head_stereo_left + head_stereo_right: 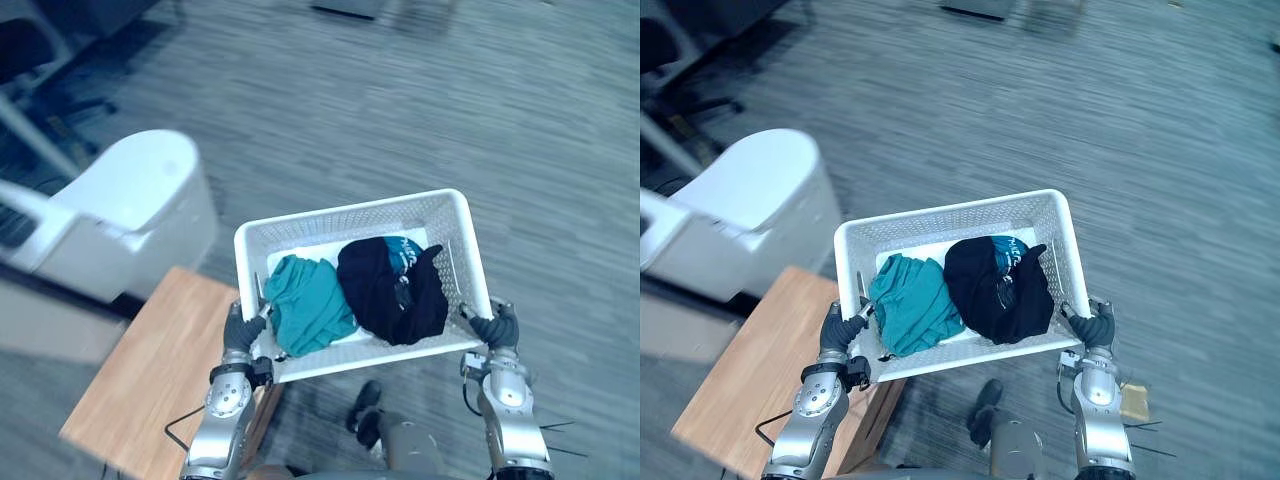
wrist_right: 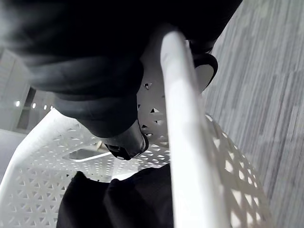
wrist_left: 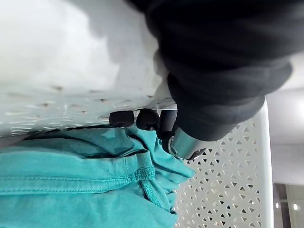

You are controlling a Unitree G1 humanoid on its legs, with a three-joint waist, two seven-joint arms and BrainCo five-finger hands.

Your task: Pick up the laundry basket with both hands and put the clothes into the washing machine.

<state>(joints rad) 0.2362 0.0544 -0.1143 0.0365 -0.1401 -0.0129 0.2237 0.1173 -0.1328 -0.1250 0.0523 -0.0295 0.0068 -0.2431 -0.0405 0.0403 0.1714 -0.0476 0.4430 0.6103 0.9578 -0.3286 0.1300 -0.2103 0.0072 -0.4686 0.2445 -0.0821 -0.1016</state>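
Both hands clamped on the laundry basket (image 1: 350,212), which is up in the air off the bench (image 1: 150,380)'s right edge.
Your left hand (image 1: 243,328) is curled over the near-left rim, with its dark fingertips (image 3: 128,118) hooked inside next to the teal garment (image 1: 305,300). Your right hand (image 1: 495,327) is wrapped on the near-right rim beside the black garment (image 1: 390,290). The basket hangs mostly over the floor (image 1: 450,100), its near-left corner above the bench's far right corner. The washing machine (image 1: 130,205) is to the left, past the bench's far edge. My read on handling: it's thin perforated plastic holding just two soft garments, so it's light, but the walls likely flex and the smooth rim could slip. Hold the rim at opposite sides and stay level, because if you tip it the loose clothes will slide to the low side.
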